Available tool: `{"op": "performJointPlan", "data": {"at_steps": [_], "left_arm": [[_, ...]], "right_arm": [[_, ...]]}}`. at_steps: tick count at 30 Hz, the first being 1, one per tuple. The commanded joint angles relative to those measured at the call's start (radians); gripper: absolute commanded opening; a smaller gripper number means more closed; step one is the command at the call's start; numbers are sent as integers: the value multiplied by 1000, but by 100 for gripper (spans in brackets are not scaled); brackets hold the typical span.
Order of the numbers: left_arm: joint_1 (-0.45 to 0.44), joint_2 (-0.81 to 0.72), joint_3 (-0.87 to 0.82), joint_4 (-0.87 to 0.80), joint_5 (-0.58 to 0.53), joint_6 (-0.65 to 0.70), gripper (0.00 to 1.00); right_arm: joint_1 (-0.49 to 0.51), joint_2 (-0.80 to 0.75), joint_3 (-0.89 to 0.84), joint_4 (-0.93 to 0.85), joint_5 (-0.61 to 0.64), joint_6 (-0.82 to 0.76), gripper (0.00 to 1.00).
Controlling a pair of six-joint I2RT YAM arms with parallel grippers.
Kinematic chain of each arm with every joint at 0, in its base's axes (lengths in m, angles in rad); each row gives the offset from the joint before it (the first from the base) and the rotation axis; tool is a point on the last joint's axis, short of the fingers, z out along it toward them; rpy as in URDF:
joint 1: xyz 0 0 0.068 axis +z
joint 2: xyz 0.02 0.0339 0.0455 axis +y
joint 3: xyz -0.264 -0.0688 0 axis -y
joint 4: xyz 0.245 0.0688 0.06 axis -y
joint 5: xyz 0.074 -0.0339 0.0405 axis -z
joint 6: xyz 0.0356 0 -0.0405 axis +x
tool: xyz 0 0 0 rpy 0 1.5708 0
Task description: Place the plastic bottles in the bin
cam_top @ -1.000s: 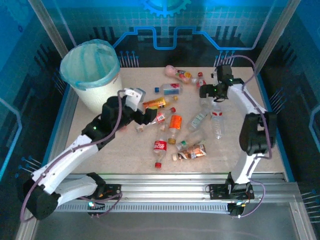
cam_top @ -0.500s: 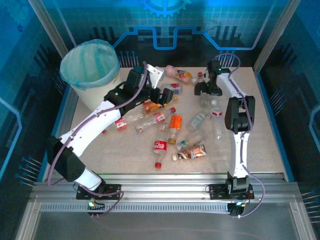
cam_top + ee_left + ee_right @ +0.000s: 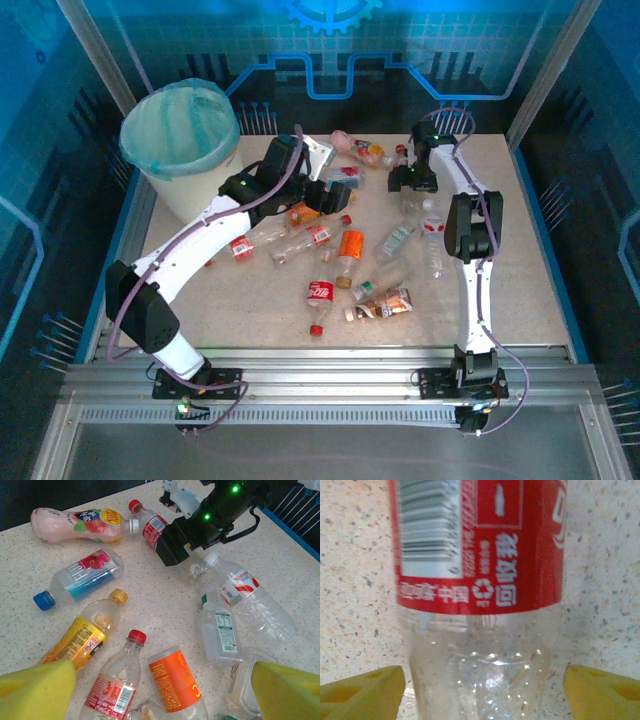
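Right fingers (image 3: 357, 692), open, straddle the red-labelled bottle (image 3: 480, 555), its long axis perpendicular to their gap.

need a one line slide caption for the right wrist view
Right pincer straddles a clear red-labelled bottle lying on the speckled table, yellow fingers flanking it.

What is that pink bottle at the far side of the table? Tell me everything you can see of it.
The pink bottle lies on its side on the speckled table, at the far edge of the scattered bottles. It looks like opaque pink plastic with a waisted body, a colourful fruit-printed wrap and a white cap, screwed on. The cap end comes right up to a red-labelled bottle; whether they touch is unclear. Nothing else touches it.
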Motion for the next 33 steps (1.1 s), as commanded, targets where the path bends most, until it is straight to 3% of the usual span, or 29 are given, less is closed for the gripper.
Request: {"op": "performJointPlan", "data": {"at_steps": [1,10,15,18,27,33], "left_arm": [[-6,-26,25,-19,14,-6,91],[-6,-99,-25,6,4,-21,92],[-6,-137,-50,8,-6,-28,92],[-6,-149,-53,-1,-12,-33,92],[-6,-136,-30,-13,-32,-54,92],[-6,-115,13,25,-23,-124,92]], "right_arm": [[16,27,51,-48,-29,-11,75],[19,2,56,-49,-28,-30,61],[31,6,38,-39,13,-38,71],[35,31,44,-39,22,-41,72],[33,64,45,-21,18,-56,68],[28,25,44,-27,5,-62,60]]}}
